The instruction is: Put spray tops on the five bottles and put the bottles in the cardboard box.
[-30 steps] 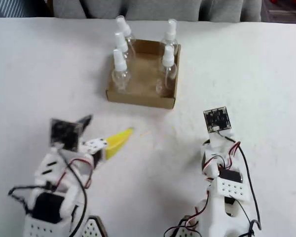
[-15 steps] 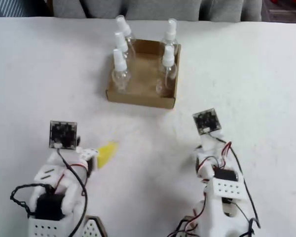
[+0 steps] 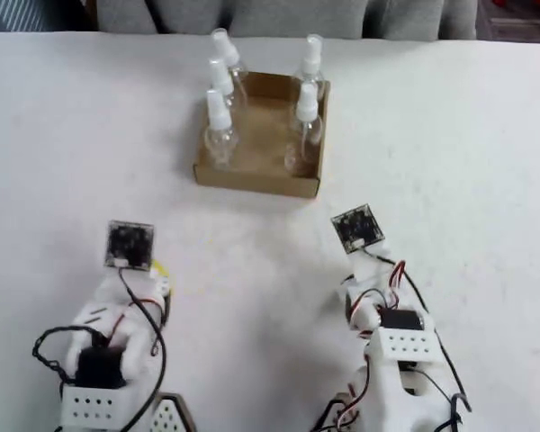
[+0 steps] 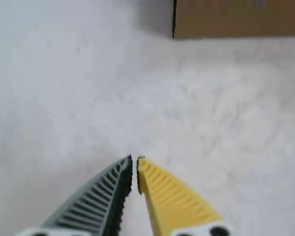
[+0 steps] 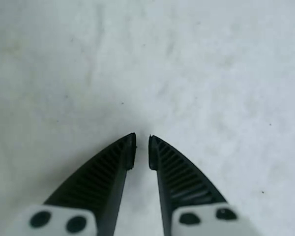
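Observation:
The cardboard box (image 3: 252, 180) sits at the middle of the table's far half. Several clear bottles (image 3: 220, 137) stand upright inside it, each with a white spray top (image 3: 218, 108). My left arm (image 3: 108, 351) is folded back at the near left. Its gripper (image 4: 134, 164), one grey and one yellow finger, is shut on nothing just above the bare tabletop. A corner of the box (image 4: 236, 18) lies ahead of it. My right arm (image 3: 387, 333) is folded at the near right. Its black gripper (image 5: 141, 147) is shut and empty over the white surface.
The white table (image 3: 450, 135) spreads wide on both sides of the box and between the box and the arms. Grey chair backs (image 3: 279, 16) line the far edge. Loose cables (image 3: 49, 346) hang by each arm's base.
The left arm has drawn back toward its base, and its yellow finger is now tucked under its camera board. The right arm's wrist has swung slightly left and back.

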You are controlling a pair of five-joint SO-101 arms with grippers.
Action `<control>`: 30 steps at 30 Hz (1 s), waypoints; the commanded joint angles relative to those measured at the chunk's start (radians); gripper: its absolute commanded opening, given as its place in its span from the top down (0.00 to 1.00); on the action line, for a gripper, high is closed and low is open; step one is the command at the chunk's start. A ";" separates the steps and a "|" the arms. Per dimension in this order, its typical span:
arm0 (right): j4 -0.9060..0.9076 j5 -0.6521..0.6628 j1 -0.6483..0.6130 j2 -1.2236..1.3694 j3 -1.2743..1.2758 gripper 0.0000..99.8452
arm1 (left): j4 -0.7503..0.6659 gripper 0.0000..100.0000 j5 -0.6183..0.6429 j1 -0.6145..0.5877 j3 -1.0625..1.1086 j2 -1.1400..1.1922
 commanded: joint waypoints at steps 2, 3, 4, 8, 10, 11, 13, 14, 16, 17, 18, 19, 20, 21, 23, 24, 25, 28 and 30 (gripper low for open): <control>-0.002 0.006 -0.005 -0.015 -0.006 0.99 | 0.041 0.98 -0.190 -0.038 0.000 0.044; -0.002 0.006 -0.004 -0.015 -0.006 0.98 | 0.041 0.98 -0.207 -0.036 0.002 0.053; -0.004 0.006 -0.002 -0.015 -0.006 0.98 | 0.038 0.98 -0.227 -0.036 0.002 0.061; 0.002 0.005 -0.012 -0.015 -0.006 0.98 | 0.035 0.98 -0.315 -0.088 0.002 0.065; 0.002 0.005 -0.030 -0.015 -0.006 0.98 | 0.043 0.98 -0.358 -0.137 0.002 0.065; 0.002 0.005 -0.038 -0.015 -0.006 0.98 | 0.043 0.98 -0.374 -0.150 0.002 0.065; 0.002 0.006 -0.036 -0.015 -0.008 0.98 | 0.043 0.98 -0.377 -0.156 -0.002 0.064; 0.002 0.006 -0.030 -0.015 -0.008 0.98 | 0.044 0.98 -0.368 -0.148 0.002 0.064; -0.001 0.006 -0.030 -0.015 -0.008 0.98 | 0.069 0.98 -0.345 -0.136 0.002 0.064; -0.001 0.006 -0.031 -0.015 -0.008 0.98 | 0.104 0.98 -0.334 -0.128 0.002 0.064; -0.004 0.006 -0.031 -0.015 -0.008 0.98 | 0.140 0.98 -0.333 -0.116 0.002 0.064; -0.004 0.006 -0.031 -0.015 -0.008 0.98 | 0.164 0.98 -0.330 -0.094 -0.002 0.064; -0.004 0.006 -0.031 -0.015 -0.008 0.98 | 0.164 0.98 -0.331 -0.065 -0.002 0.064; -0.004 0.006 -0.033 -0.015 -0.008 0.98 | 0.161 0.98 -0.331 -0.042 -0.002 0.064; -0.004 0.006 -0.031 -0.015 -0.008 0.98 | 0.161 0.98 -0.330 -0.038 -0.002 0.064; -0.004 0.006 -0.031 -0.015 -0.008 0.98 | 0.161 0.98 -0.327 -0.044 -0.002 0.064; -0.004 0.006 -0.031 -0.015 -0.008 0.98 | 0.161 0.98 -0.325 -0.051 -0.002 0.064; -0.004 0.006 -0.031 -0.015 -0.008 0.98 | 0.161 0.98 -0.325 -0.065 -0.002 0.064; -0.004 0.006 -0.031 -0.015 -0.008 0.98 | 0.161 0.98 -0.325 -0.065 -0.002 0.064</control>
